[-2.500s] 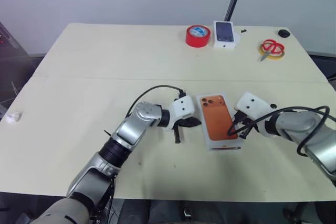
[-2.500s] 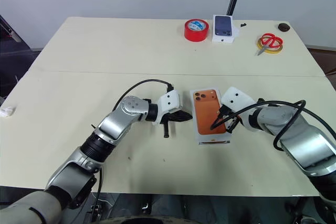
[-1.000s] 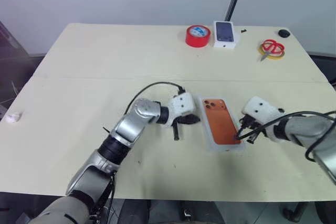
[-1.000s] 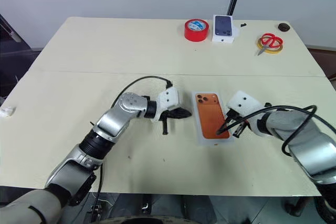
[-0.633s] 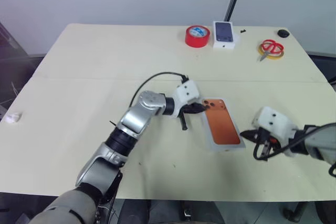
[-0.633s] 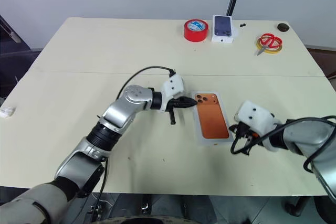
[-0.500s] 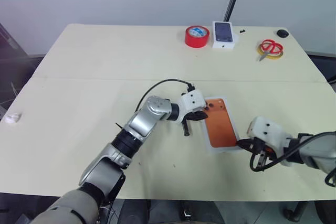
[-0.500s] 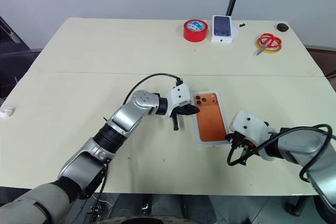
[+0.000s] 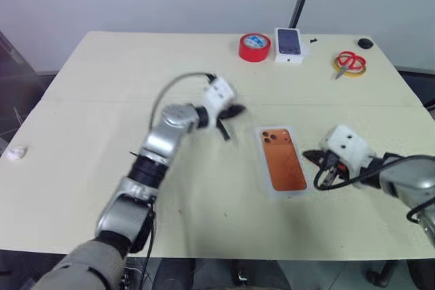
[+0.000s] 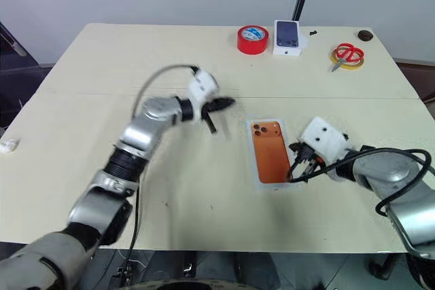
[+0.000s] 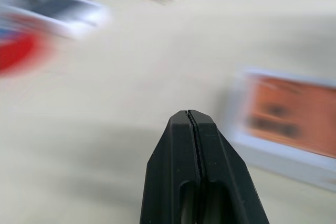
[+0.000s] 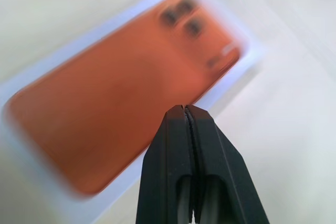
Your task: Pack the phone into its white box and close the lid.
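Your phone point(image 9: 282, 161) lies back-up in the box point(image 9: 270, 185) on the bench point(image 9: 102, 86), right of centre. Your right hand point(image 9: 311, 159), pinched closed and empty, sits just beside the box's right rim. Your left hand point(image 9: 236, 110), also closed and empty, hangs above the bench, to the far left of the box.

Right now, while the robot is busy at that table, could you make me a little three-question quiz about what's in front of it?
1. True or false: the phone lies inside the white box.
2. Which gripper is nearer the phone? A) left gripper B) right gripper
3. Fill in: at the table's far edge, between the red tape roll and the scissors, stands a small white ____ with a phone pictured on it.

Key: 1 true; 2 B; 3 box.
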Robot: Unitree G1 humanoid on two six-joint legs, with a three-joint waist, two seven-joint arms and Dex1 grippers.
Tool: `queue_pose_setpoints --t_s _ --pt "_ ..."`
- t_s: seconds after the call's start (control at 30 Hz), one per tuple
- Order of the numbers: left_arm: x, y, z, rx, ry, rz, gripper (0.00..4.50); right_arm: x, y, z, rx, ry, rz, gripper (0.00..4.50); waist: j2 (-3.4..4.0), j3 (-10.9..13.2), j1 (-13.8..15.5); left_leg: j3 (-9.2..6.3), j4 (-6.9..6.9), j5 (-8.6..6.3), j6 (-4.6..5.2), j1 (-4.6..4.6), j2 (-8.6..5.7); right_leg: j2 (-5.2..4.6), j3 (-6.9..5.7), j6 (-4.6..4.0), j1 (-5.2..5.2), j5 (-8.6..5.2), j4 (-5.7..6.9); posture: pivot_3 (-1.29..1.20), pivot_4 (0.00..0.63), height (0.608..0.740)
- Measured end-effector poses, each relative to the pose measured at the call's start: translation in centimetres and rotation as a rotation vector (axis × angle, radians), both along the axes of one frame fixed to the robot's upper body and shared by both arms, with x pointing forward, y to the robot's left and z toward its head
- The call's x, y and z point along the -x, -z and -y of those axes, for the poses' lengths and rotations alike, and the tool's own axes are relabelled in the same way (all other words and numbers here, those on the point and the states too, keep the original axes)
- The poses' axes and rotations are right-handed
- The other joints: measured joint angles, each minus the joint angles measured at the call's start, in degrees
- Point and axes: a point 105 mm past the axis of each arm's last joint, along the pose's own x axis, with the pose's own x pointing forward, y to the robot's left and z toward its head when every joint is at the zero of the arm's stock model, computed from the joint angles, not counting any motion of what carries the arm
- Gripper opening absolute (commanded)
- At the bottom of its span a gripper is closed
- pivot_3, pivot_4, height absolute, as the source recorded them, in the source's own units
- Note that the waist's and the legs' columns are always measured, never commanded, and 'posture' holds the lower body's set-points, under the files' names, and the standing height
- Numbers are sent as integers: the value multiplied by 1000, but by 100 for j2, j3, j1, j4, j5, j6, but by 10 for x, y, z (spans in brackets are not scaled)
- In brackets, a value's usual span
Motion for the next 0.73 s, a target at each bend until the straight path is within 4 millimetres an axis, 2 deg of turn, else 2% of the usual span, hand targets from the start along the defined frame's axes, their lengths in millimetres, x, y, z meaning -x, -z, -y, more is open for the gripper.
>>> queue_pose_setpoints --t_s 0.1,0.2,0.3,0.4,0.5,0.6,0.73 --pt "-6 -8 -55 -3 -131 22 0 -17 -5 7 -43 30 45 37 1 0 -11 1 -2 1 -1 1 3 -1 0 0 -1 0 1 0 150 732" --pt "9 10 -113 -1 -254 -47 0 -36 -7 12 -126 56 66 37 5 -2 -24 5 -2 1 -2 0 11 -5 1 -1 -6 0 4 0 150 732" --pt "30 31 -148 5 -327 -122 0 -46 -5 5 -191 40 64 37 5 -1 14 3 0 3 -5 -5 17 -14 -2 -1 -8 0 5 0 150 732" --pt "52 45 -169 24 -378 -171 0 -54 -6 -2 -239 28 68 37 5 -1 42 4 2 3 -5 -9 14 -24 -3 0 -6 0 2 0 150 732" --pt "71 56 -177 52 -429 -203 0 -59 3 -3 -266 32 51 37 4 -2 54 4 2 2 -4 -8 11 -30 -3 0 -1 0 -2 0 150 732" --pt "80 68 -179 66 -471 -242 0 -61 13 -2 -284 42 27 37 4 -2 39 3 2 2 -4 -7 13 -28 -3 0 -2 0 2 0 150 732" --pt "83 62 -180 89 -496 -235 0 -62 18 -4 -304 42 26 37 4 -2 10 3 1 2 -4 -6 14 -25 -3 0 -3 0 3 0 150 732"
